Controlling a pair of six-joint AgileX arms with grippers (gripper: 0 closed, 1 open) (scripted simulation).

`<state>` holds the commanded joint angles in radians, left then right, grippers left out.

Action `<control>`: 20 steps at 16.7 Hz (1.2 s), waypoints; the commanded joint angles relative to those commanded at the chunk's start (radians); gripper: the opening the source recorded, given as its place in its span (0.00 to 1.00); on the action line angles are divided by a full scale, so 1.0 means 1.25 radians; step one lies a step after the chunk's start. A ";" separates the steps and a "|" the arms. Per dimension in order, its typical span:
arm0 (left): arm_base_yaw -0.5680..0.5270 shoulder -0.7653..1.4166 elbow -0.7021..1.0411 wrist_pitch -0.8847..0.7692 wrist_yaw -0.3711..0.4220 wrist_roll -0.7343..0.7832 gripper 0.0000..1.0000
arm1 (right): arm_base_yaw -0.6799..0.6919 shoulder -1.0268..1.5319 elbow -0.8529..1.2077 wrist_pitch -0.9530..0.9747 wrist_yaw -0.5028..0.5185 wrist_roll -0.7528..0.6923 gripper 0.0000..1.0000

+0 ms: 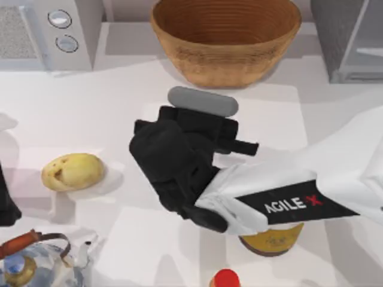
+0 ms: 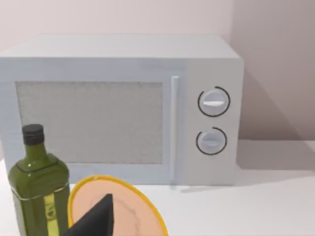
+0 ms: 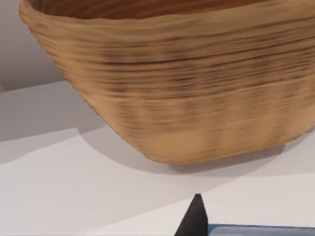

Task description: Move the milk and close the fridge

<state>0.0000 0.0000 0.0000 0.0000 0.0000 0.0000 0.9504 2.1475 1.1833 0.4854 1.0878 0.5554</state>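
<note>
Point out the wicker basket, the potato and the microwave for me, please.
wicker basket (image 1: 225,57): top view, on its woven front wall.
potato (image 1: 72,171): top view, middle of its yellow skin.
microwave (image 2: 88,122): left wrist view, on the mesh window of its door.

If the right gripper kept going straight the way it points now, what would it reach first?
Most likely the woven basket: it stands right ahead of the right gripper in the right wrist view, with bare table between; depth is hard to judge.
</note>
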 joint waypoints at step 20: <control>0.000 0.000 0.000 0.000 0.000 0.000 1.00 | -0.749 -0.514 -0.634 0.503 -0.839 -0.432 0.00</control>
<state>0.0000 0.0000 0.0000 0.0000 0.0000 0.0000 0.0145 1.5050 0.3904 1.1142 0.0394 0.0159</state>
